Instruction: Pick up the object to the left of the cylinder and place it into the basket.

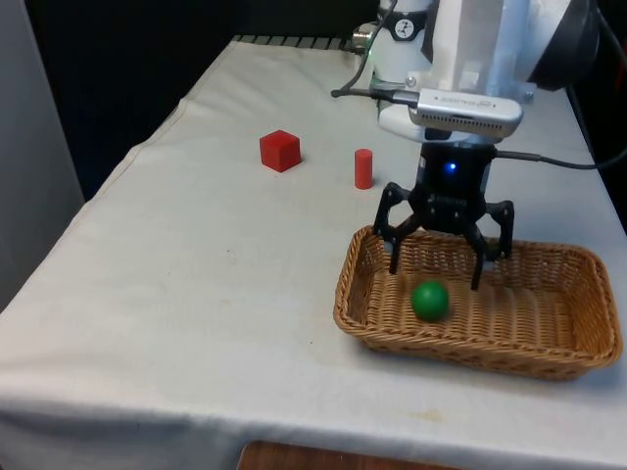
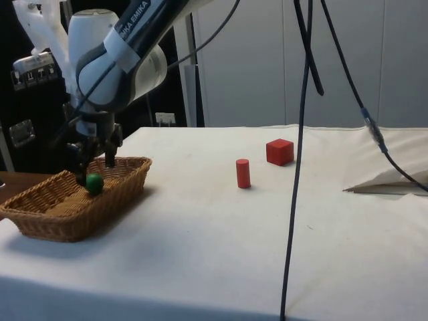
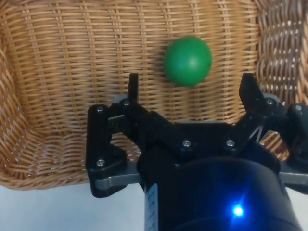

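The gripper (image 1: 436, 262) hangs wide open and empty over the basket (image 1: 578, 345) — the red cube (image 1: 280, 150), left of the cylinder (image 1: 363, 168), lies toward the frame's upper left on the surface.

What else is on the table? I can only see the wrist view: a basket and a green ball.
Observer: A red cube sits on the white cloth, away from the basket.
Operator: Is anything next to it?
Observer: Yes, a small red cylinder stands upright, at the front view's right of the cube, with a gap between them.
Operator: Is the ball in the middle of the basket?
Observer: No. The green ball lies toward the basket's end at the front view's left, the end nearer the cylinder.
Operator: How high is the gripper?
Observer: The side view shows the gripper low, its open fingertips around the level of the basket's rim, just above the ball.
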Robot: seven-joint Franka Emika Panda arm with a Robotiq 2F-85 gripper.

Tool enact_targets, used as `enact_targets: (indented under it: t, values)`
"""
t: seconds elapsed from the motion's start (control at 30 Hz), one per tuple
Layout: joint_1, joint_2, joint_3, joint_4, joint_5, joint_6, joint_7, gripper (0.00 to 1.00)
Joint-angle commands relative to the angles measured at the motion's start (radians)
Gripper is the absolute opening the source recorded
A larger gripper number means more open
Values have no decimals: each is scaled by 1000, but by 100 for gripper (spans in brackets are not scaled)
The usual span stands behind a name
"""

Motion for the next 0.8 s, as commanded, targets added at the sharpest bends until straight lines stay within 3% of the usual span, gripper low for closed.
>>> enact_targets:
  t: [0.0,0.77]
  values:
    - [-5,-12,2,-1,4,-16,-5,100]
    - [3,-104,-52,6,0,-171,0,100]
